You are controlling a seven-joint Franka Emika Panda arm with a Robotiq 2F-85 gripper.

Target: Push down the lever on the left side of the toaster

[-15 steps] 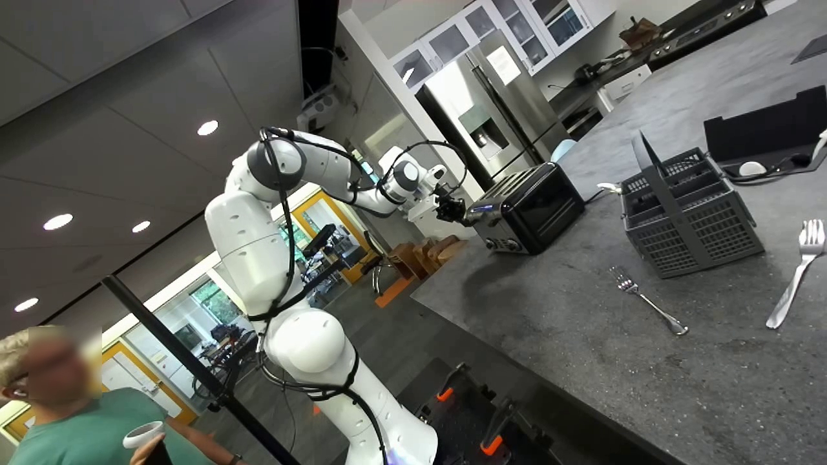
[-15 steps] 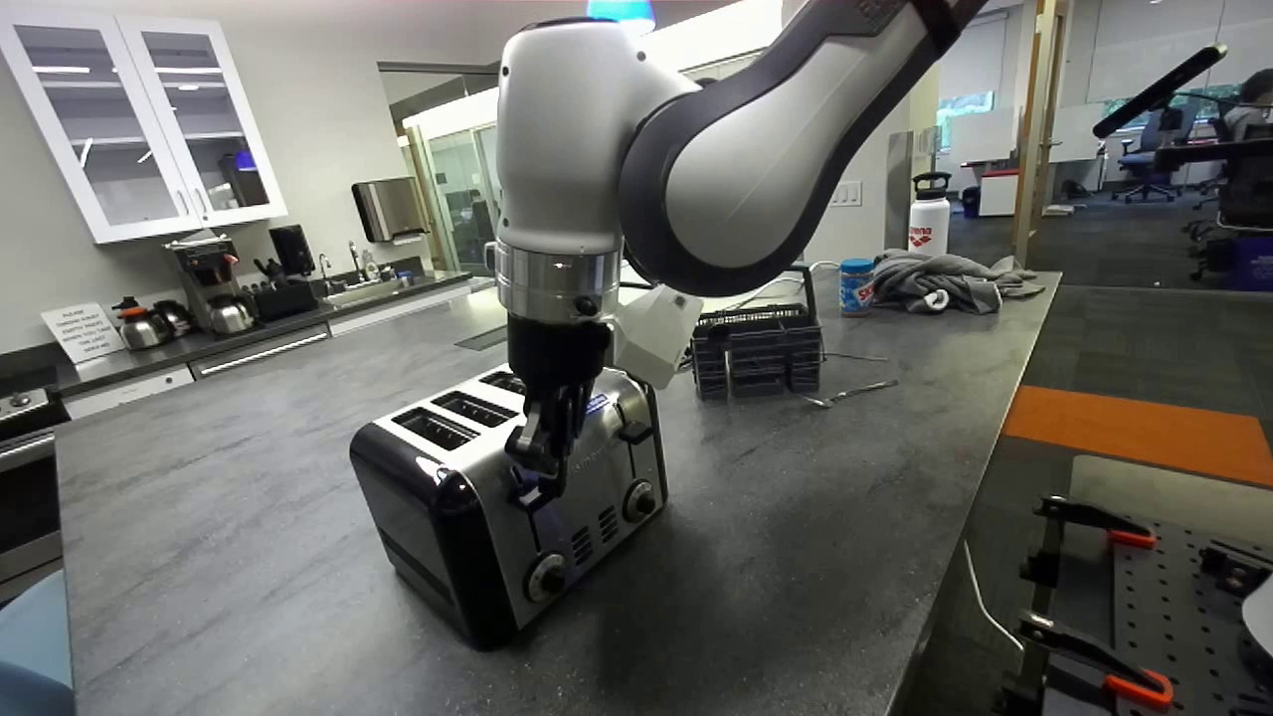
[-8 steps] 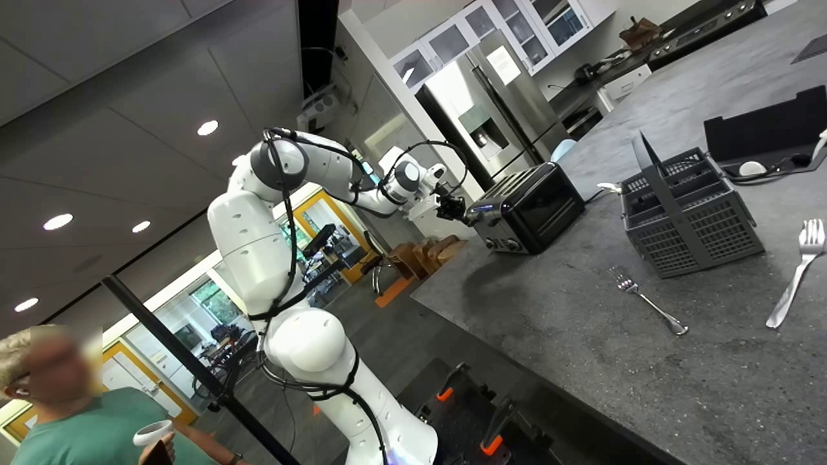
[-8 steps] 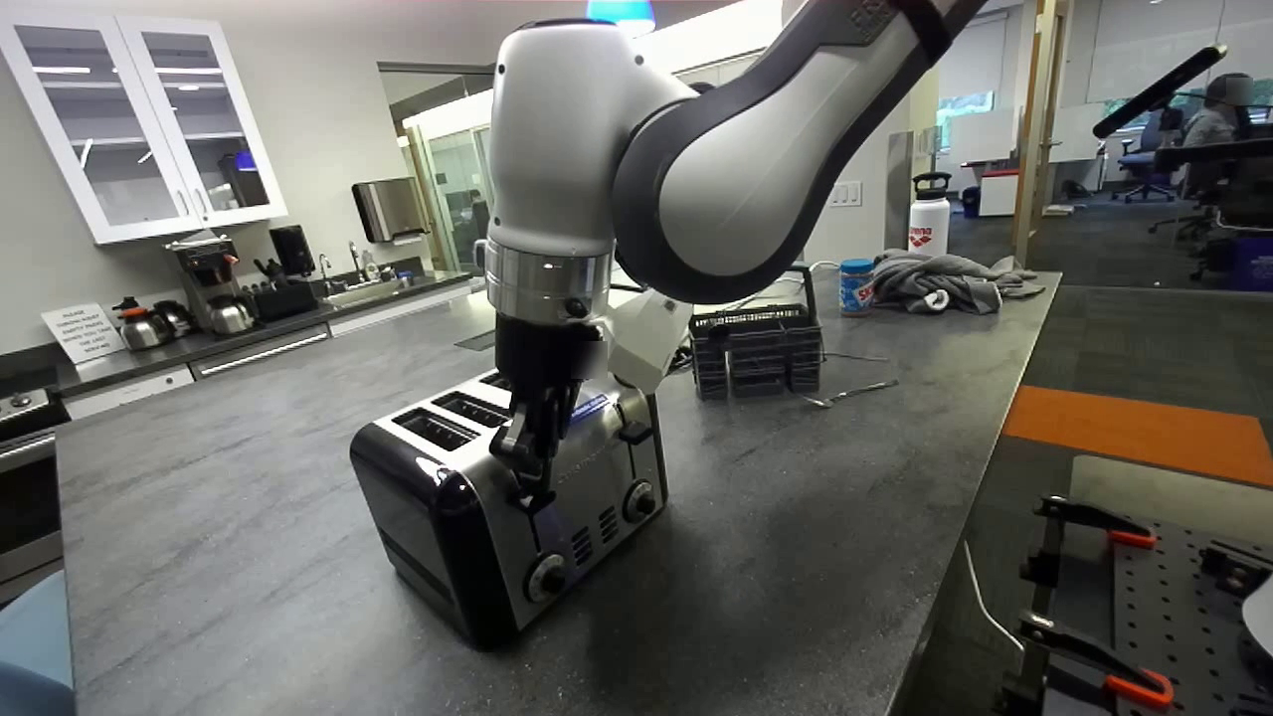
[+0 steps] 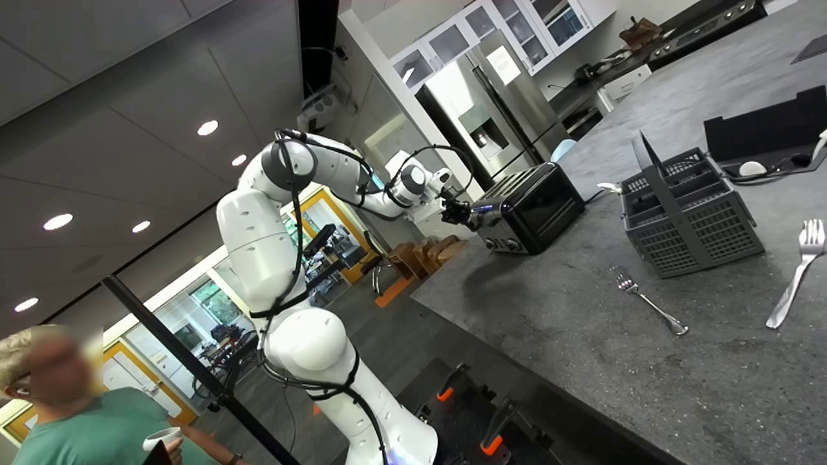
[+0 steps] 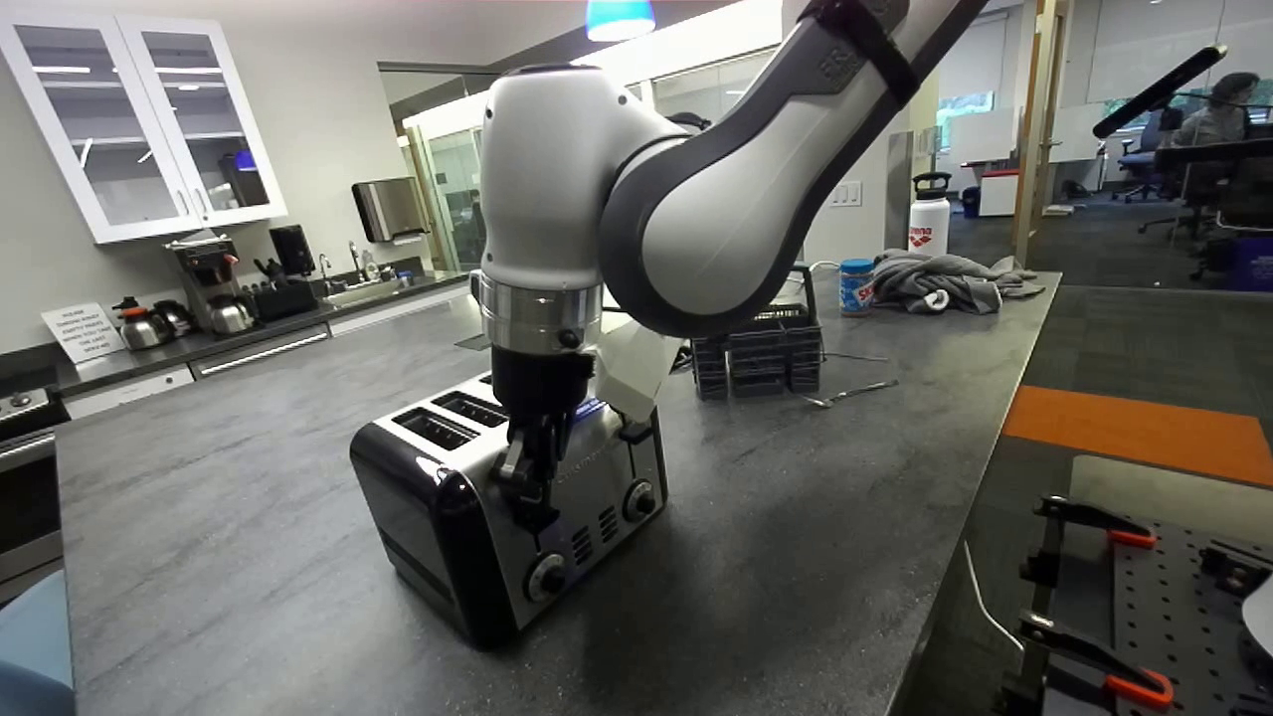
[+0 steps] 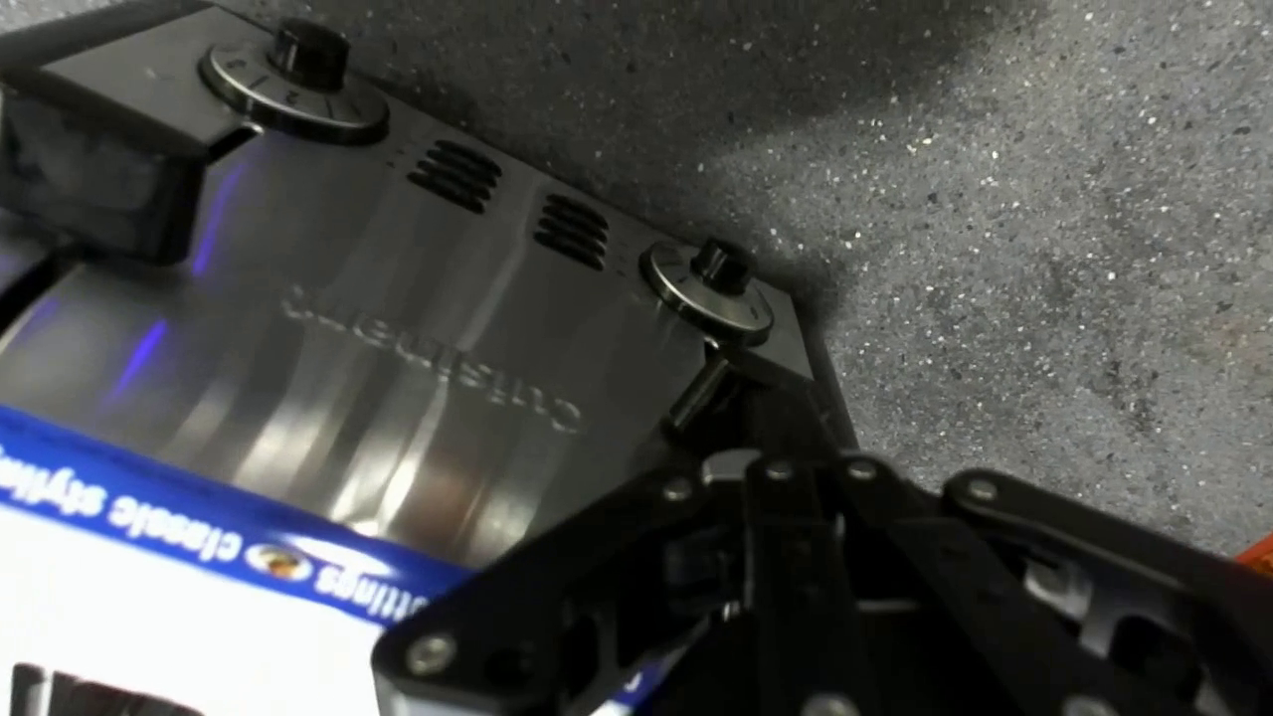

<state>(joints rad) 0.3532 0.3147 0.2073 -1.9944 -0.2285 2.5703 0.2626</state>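
While the toaster (image 6: 587, 487) stands upright on the table (image 6: 776, 577), the pincer (image 6: 529, 502) points down along its shiny front, fingers pressed together, tips right at the left lever (image 6: 538, 518); exact contact too dark to tell. Left dial (image 6: 546, 577) just below. Right lever (image 6: 634, 434) clear of the fingers, above its own dial. Wrist view: blue-and-white label (image 7: 199, 577) on the toaster. Grey caddy (image 5: 694, 223) apart from toaster, two forks (image 5: 789, 292) lying near it.

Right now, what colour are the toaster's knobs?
The knobs are black; the wrist view shows them best.
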